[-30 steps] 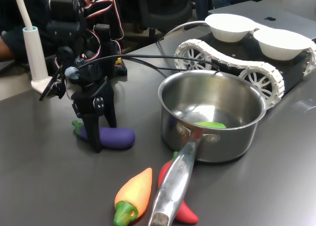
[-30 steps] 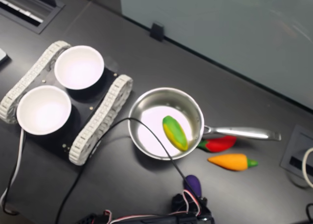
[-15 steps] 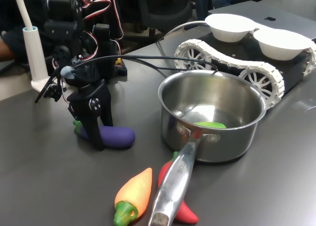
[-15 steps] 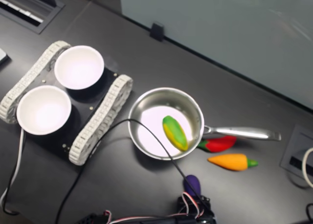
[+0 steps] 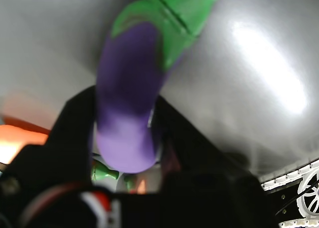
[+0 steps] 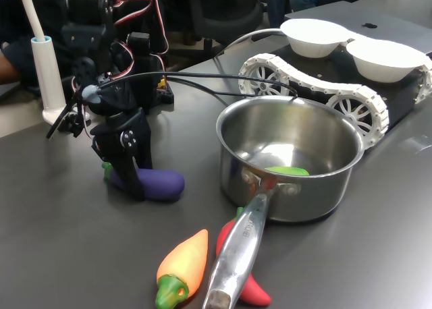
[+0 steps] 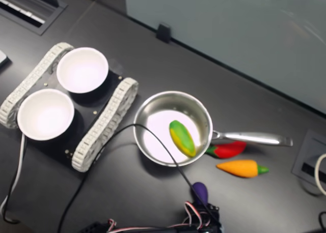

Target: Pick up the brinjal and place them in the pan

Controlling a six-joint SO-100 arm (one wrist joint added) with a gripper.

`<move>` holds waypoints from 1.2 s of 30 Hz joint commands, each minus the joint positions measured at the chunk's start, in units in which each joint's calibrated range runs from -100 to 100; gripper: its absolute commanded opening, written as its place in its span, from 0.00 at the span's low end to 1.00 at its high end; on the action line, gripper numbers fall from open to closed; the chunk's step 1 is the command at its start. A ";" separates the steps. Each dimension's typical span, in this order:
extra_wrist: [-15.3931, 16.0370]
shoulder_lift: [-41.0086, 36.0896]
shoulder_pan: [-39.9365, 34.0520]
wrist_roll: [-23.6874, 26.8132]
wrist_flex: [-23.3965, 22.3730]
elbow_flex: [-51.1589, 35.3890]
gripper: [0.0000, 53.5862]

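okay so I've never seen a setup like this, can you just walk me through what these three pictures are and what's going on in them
These are three cameras on one small robot arm working at a dark table. Two cameras stand off the arm: the first exterior view looks across the table, the second exterior view looks down from above. The wrist view rides on the arm itself.

The arm's hand is lowered around a purple toy brinjal, one finger on either side; the brinjal lies on the table, not lifted. Beside it stands a steel pan holding a green-yellow toy vegetable. By the pan's handle lie an orange toy pepper and a red toy chilli. Two white bowls sit on a tracked vehicle.
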State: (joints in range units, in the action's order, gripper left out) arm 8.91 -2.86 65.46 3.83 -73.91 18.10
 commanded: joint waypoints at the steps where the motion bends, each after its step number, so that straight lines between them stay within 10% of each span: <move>1: 0.00 -4.86 -1.24 -0.73 2.82 3.03 0.00; 36: -0.17 -21.14 7.59 -2.69 -5.88 -0.06 0.00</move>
State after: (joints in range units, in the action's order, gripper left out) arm 8.17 -17.17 71.07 1.93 -78.33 24.62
